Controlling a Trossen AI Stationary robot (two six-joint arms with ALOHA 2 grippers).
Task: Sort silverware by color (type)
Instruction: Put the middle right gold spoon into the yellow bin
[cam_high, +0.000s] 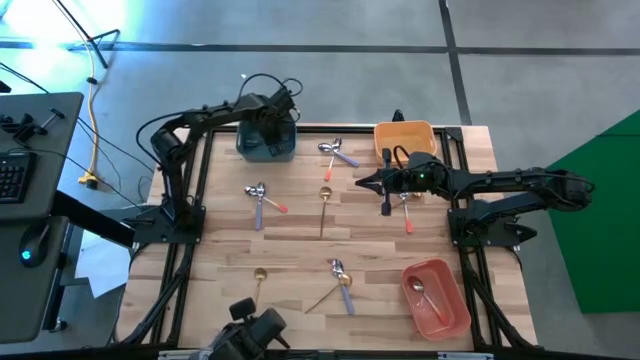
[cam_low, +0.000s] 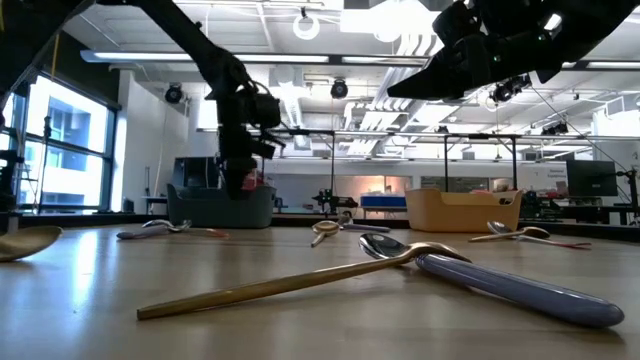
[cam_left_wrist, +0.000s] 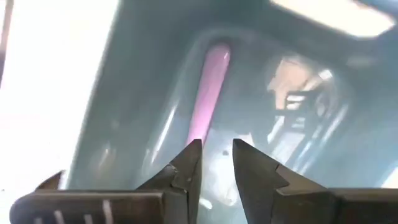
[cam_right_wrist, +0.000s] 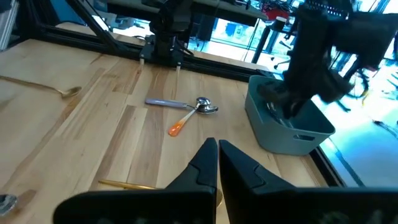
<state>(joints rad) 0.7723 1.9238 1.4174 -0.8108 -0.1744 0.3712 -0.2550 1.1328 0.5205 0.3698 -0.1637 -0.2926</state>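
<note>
From above, silverware (cam_high: 331, 195) lies scattered mid-frame across the wooden surface (cam_high: 230, 250) on grey flooring. At table level, a ceiling-lit workshop fills the background. Left gripper (cam_left_wrist: 216, 163), jaws slightly apart, hangs inside the teal bin (cam_high: 267, 145); right gripper (cam_right_wrist: 217, 163), jaws together, hovers centre-right.

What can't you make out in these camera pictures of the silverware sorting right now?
- Teal bin contents: in the high view the left gripper covers it; the left wrist view shows only a blurred lavender handle.
- Whether the right gripper holds anything: the right wrist view shows closed fingers but not what lies under them.
</note>
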